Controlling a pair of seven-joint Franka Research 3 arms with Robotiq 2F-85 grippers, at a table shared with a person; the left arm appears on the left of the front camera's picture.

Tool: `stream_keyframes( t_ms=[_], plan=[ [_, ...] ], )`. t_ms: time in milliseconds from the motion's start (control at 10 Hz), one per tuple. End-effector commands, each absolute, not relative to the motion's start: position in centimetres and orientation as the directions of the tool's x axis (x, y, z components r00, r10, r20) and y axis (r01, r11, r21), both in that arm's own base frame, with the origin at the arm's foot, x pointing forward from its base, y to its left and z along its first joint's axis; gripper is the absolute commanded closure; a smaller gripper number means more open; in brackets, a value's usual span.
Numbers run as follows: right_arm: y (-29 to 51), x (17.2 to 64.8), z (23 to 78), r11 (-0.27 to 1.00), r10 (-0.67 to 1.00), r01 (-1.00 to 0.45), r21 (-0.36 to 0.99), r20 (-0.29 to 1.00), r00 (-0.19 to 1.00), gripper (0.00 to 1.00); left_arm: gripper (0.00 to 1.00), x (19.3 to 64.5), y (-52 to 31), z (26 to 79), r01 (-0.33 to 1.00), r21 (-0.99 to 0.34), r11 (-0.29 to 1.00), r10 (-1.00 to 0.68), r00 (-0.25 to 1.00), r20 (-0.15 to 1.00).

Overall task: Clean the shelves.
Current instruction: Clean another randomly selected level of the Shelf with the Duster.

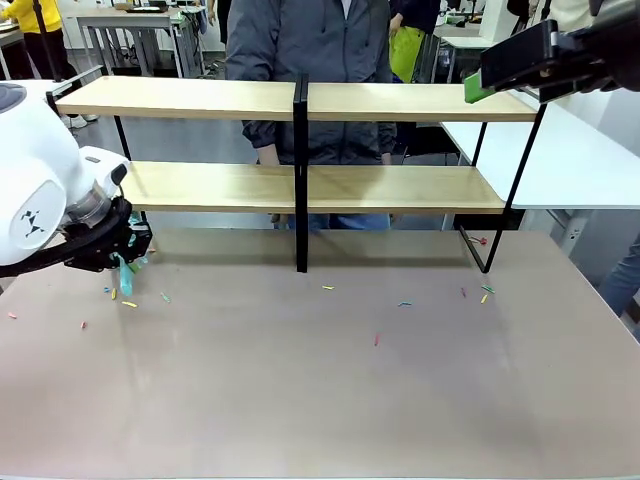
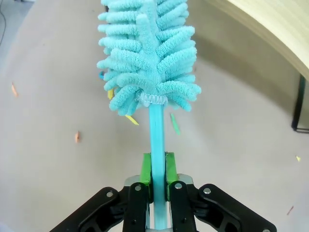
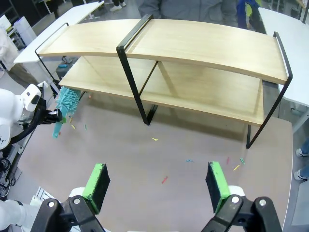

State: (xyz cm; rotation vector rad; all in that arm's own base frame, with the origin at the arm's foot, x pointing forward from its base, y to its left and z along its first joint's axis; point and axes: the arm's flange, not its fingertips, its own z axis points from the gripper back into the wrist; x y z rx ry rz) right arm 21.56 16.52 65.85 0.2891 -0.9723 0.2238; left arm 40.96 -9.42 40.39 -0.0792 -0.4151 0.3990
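The shelves (image 1: 400, 102) stand at the far side of the tabletop (image 1: 300, 410), with a person (image 1: 310, 40) behind them. The left wrist view shows the left hand (image 2: 158, 170) clamped on the handle of a teal duster (image 2: 147, 58) above coloured scraps (image 2: 77, 137). From the front the duster is mostly hidden. The right hand (image 3: 157, 181) hangs wide open, raised in front of the shelves.

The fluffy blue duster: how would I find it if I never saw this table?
Look at the wide wooden shelves on the beige table, then down past their left end. There the left gripper clamps the duster by its thin turquoise handle. It is big and shaggy, unlike the tiny coloured scraps lying around it.
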Motion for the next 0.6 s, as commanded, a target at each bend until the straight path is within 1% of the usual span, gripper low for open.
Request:
stream_keyframes(
  t_ms=[0,100,300,500],
  plan=[
    [16.5,21.6,65.9,0.942,0.057,-0.307,0.138,0.834,0.549,0.0,0.87,35.0,-8.0,37.8,-0.238,-0.196,0.951,0.299,0.87,0.393],
    [16.5,21.6,65.9,0.942,0.057,-0.307,0.138,0.834,0.549,0.0,0.87,34.6,-8.1,37.9,-0.177,-0.206,0.962,0.247,0.886,0.392],
    [16.5,21.6,65.9,0.942,0.057,-0.307,0.138,0.834,0.549,0.0,0.87,34.1,-8.4,37.8,-0.087,-0.202,0.975,0.15,0.935,0.321],
    [16.5,21.6,65.9,0.942,0.057,-0.307,0.138,0.834,0.549,0.0,0.87,33.3,-8.3,37.8,0.0,-0.2,0.98,0.046,0.974,0.222]
  ],
)
